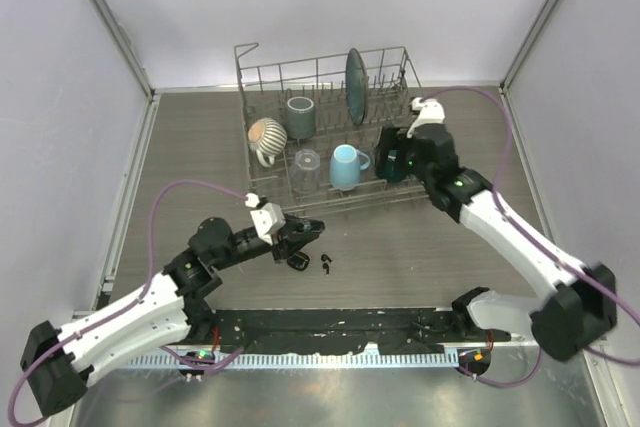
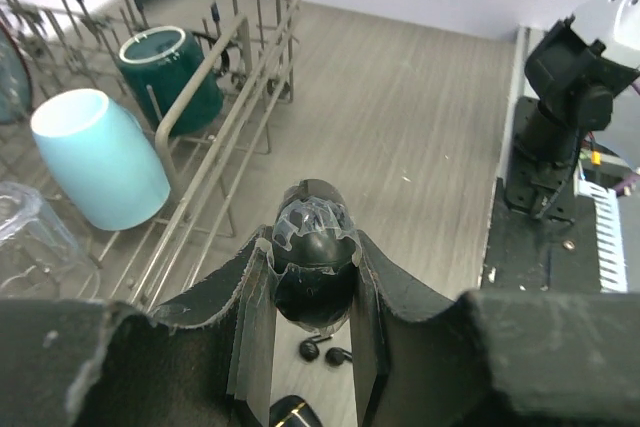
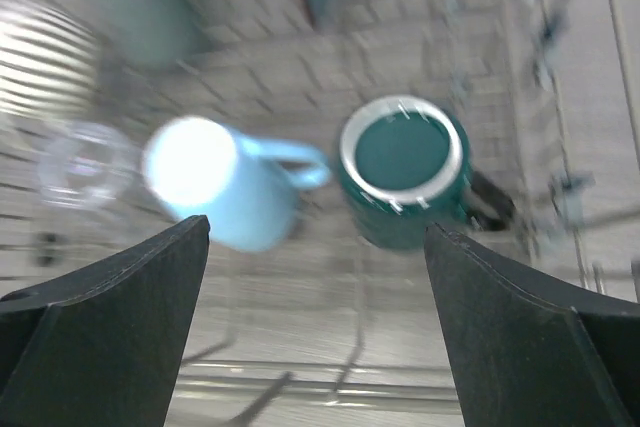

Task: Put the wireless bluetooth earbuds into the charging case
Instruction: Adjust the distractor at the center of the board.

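Left claw [image 2: 315, 265]: clenching on the charging case [image 2: 315, 287], one finger on each side of it
Charging case: black oval, sitting upright betw the left fingers [image 2: 255, 307], a clear ribbed bit showing on its top; held well above the counter [image 1: 420, 257]
Wireless bluetooth earbuds [image 2: 325, 352]: lying loose on the counter, two tiny glossy black pieces touching or nearly so, just under and past the held case in the left wrist view; not in the case
Earbuds in top view: showing as a small dark speck just below the left claw tip, in front of the dish rack [image 1: 330, 201]
Second black piece [image 2: 290, 413]: resting on the counter at the bottom edge of the left wrist view, gold rim showing, mostly cut off; can't tell what it is
Right claw [image 3: 318, 227]: released, fingers standing wide apart, hanging over the rack's right end w/ nothing betw them
Under right claw: dark teal mug [image 3: 403, 172] sitting mouth up in the rack, light blue mug [image 3: 215, 182] standing beside it to the left; right wrist view is blurring
Rest of rack: clear glass [image 1: 307, 162], striped mug [image 1: 267, 137], grey-green cup [image 1: 300, 115] and a dark plate [image 1: 354, 72] standing on edge
Arms: left reaching to counter centre, right reaching far out to the rack, well apart
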`<move>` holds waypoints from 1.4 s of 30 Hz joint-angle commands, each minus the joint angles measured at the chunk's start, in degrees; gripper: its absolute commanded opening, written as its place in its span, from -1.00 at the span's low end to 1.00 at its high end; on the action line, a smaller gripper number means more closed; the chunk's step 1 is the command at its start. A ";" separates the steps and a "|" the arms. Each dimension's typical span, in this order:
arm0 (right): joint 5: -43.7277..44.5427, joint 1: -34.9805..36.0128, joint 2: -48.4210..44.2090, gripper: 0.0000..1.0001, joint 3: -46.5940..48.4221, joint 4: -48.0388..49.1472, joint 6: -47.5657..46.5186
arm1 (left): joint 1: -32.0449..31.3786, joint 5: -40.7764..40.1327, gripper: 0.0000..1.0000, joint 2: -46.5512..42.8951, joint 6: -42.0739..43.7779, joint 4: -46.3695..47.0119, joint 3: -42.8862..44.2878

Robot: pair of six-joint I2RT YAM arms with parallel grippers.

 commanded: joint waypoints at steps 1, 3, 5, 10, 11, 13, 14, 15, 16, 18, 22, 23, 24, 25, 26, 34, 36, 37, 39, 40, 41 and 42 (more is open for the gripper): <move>-9.73 1.02 -14.42 0.88 -0.06 5.80 4.42 | -0.05 7.36 -1.00 7.47 -4.96 5.02 4.97; -9.91 1.02 -19.60 0.88 -4.01 5.79 5.92 | -0.13 8.86 -0.99 10.39 -6.98 6.26 6.72; -8.77 1.10 -22.77 0.88 -6.47 5.97 6.88 | -0.14 9.66 -1.00 13.73 -6.47 3.99 8.75; -10.77 1.10 -22.61 0.88 -5.52 0.00 6.45 | -0.57 11.24 -1.00 16.20 -8.39 7.13 9.11; -12.35 1.10 -22.79 0.88 -5.87 -1.06 6.01 | -0.58 11.51 -1.00 16.38 -9.00 7.66 8.94; -17.52 1.10 -23.23 0.88 -6.13 -4.56 5.39 | -0.49 11.77 -1.00 16.12 -9.97 7.84 8.50; -19.64 1.10 -23.40 0.88 -6.22 -5.97 5.31 | -0.58 11.42 -1.00 15.33 -10.15 7.32 8.23; -22.19 1.10 -23.75 0.88 -6.13 -8.60 5.22 | -0.49 10.81 -1.00 14.54 -10.07 6.53 8.06; -29.17 1.10 -24.71 0.88 -6.22 -9.49 4.78 | -0.58 10.20 -1.00 13.57 -10.07 5.21 7.88; -35.71 1.10 -26.12 0.88 -8.15 -9.85 5.21 | -0.49 7.92 -1.00 9.47 -9.72 3.63 7.35; -46.38 1.28 -24.74 0.87 -12.97 -9.94 5.48 | -0.58 2.29 -1.00 -0.39 -6.83 1.16 5.51; -44.47 1.37 -23.76 0.88 -13.77 -9.51 5.92 | -0.58 1.24 -1.00 -2.15 -6.20 0.81 5.24; -43.14 1.37 -22.71 0.88 -14.74 -8.55 6.62 | -0.58 -0.78 -1.00 -5.56 -5.68 0.37 5.07; -42.00 1.37 -21.57 0.88 -16.57 -7.06 7.32 | -0.58 -1.67 -1.00 -6.99 -4.98 -1.46 4.98; -40.60 1.45 -19.30 0.87 -17.64 -2.43 9.68 | -0.49 -2.72 -1.00 -8.13 -3.75 -2.70 5.15; -22.16 13.02 -9.70 0.88 -19.67 14.83 16.55 | -0.49 -11.49 -1.00 -15.34 -2.24 -10.09 5.07; -12.08 16.38 -7.77 0.88 -20.54 19.65 18.83 | -0.58 -14.75 -1.00 -16.40 -2.85 -9.83 4.54; -9.93 18.92 -7.15 0.88 -22.03 22.46 19.27 | -0.58 -15.81 -1.00 -17.01 -2.86 -9.39 3.76; -4.40 21.31 -4.26 0.88 -22.39 27.14 19.72 | -0.58 -16.61 -1.00 -18.68 -2.86 -8.25 2.96; -2.80 22.54 -2.76 0.88 -21.35 27.93 19.20 | -0.49 -16.88 -1.00 -19.13 -2.86 -8.16 2.61; -1.40 23.16 -1.62 0.88 -20.47 27.33 19.02 | -0.58 -17.40 -1.00 -19.83 -2.77 -8.33 2.52; 0.01 23.86 0.57 0.88 -19.85 27.41 18.41 | -0.49 -17.41 -1.00 -20.18 -2.77 -9.46 2.69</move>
